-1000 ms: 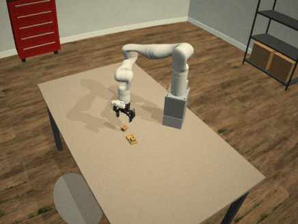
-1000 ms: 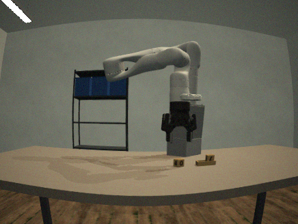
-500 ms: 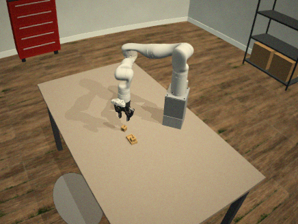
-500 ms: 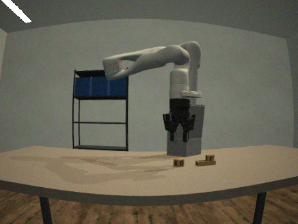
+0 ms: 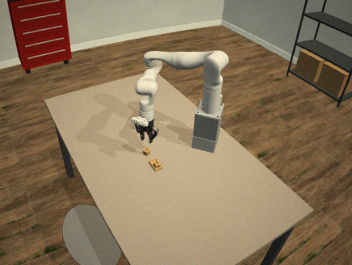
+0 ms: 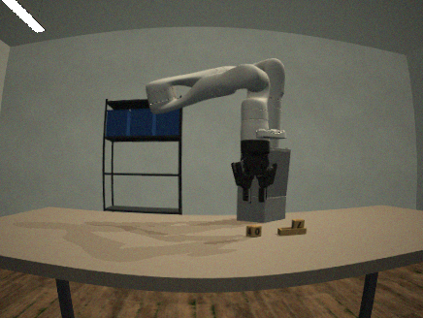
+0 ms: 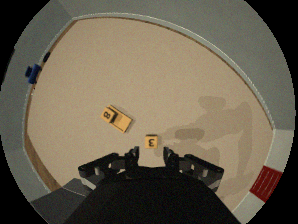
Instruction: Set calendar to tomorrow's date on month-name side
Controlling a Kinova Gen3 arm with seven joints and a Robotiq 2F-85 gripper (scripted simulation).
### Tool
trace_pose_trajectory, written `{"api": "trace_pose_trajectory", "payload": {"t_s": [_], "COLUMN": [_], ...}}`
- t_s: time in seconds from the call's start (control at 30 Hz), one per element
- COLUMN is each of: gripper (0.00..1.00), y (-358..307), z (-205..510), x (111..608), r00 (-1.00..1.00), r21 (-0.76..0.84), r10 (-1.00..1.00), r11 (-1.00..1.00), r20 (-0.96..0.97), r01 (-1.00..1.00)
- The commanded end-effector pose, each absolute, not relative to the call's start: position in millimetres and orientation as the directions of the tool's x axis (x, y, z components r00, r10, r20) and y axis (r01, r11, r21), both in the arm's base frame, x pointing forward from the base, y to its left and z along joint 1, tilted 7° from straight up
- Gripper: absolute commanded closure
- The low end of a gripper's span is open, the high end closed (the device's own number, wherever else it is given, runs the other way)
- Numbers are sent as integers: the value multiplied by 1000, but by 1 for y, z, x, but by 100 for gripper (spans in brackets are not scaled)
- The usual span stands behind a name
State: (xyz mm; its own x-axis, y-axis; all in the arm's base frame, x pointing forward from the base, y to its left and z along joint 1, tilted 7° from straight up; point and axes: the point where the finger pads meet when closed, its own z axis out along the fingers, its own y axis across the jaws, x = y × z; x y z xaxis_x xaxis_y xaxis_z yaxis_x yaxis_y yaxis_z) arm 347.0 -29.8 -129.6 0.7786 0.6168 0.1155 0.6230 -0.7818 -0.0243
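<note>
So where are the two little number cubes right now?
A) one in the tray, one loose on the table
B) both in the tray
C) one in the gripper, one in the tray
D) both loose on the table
A: one cube stands in the tray, the other cube sits apart on the table, below the empty, part-open gripper.

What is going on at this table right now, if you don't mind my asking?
A single robot arm's gripper hangs part-open and holds nothing, above a loose number cube that sits on the table. The other cube stands in the small wooden tray beside it. So one cube is out of the tray, and the date is not yet set.
</note>
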Motion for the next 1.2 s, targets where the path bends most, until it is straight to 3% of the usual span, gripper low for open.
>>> {"api": "trace_pose_trajectory", "payload": {"t_s": [0.0,1.17], "gripper": [54,54], "y": [-30,-29], "z": [-129,-142], "x": [347,348], "r00": [779,779], "r21": [-23,-23], "r10": [617,616], "r11": [-782,-782], "r20": [116,116], "r01": [623,623]}}
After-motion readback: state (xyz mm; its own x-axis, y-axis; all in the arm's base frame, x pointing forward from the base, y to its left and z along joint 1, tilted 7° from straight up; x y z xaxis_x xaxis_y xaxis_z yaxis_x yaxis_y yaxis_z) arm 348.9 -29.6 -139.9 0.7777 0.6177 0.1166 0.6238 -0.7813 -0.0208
